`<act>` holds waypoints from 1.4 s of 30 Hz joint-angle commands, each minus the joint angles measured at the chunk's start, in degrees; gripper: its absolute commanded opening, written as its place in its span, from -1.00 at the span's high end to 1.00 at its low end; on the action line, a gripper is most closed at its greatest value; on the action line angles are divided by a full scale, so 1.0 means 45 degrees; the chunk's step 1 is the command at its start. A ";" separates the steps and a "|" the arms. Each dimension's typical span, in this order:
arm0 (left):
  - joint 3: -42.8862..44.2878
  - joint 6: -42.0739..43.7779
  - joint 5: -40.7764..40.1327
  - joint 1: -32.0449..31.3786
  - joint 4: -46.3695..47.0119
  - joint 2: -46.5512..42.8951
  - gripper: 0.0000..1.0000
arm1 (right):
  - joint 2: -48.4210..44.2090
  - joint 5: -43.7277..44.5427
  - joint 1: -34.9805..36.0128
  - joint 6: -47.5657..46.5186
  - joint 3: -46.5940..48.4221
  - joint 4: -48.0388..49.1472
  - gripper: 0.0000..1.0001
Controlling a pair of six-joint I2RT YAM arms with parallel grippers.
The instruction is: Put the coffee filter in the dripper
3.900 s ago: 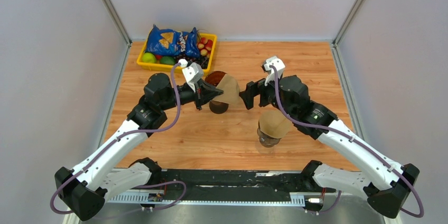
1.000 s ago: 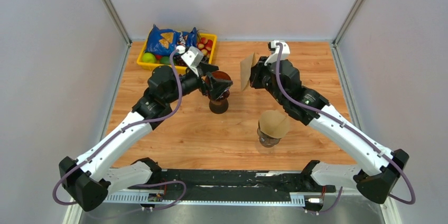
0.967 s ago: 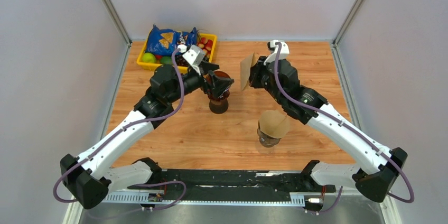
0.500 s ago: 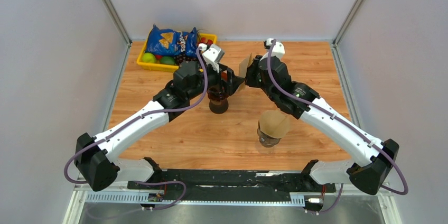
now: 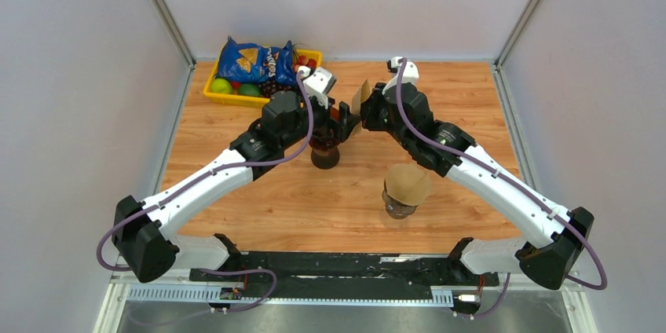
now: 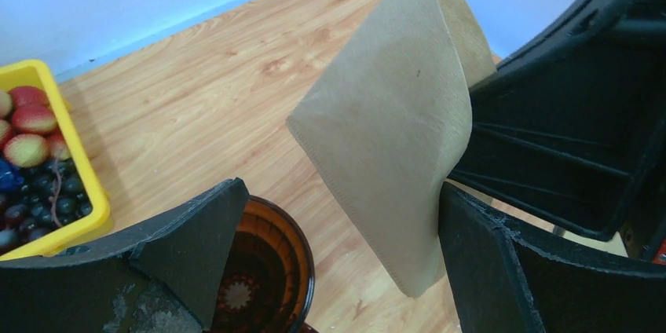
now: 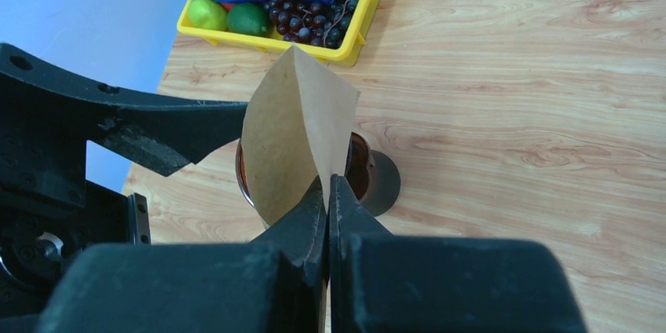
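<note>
My right gripper (image 7: 327, 184) is shut on the edge of a brown paper coffee filter (image 7: 294, 137) and holds it upright in the air. The filter (image 5: 360, 99) hangs just beyond and to the right of the dark amber dripper (image 5: 324, 151), which stands on the wooden table. My left gripper (image 6: 339, 192) is open, and the filter's (image 6: 393, 137) lower part hangs between its fingers, close to the right one. The dripper's (image 6: 267, 270) open mouth shows below the left finger. From the right wrist, the dripper (image 7: 369, 172) sits behind the filter.
A yellow tray (image 5: 214, 97) with a blue chips bag (image 5: 255, 62), limes and other fruit stands at the back left. A glass holder topped with brown filters (image 5: 406, 185) stands at centre right under the right arm. Grey walls enclose the table on three sides.
The left arm has let go of the filter and swung right, and its open fingers now flank it. The right gripper has closed on the filter.
</note>
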 commanded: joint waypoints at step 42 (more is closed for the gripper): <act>0.1611 -0.0601 -0.2699 -0.0054 -0.1653 0.0543 -0.45 | -0.0532 -0.0555 0.0282 -0.2616 0.0081 0.0143 1.00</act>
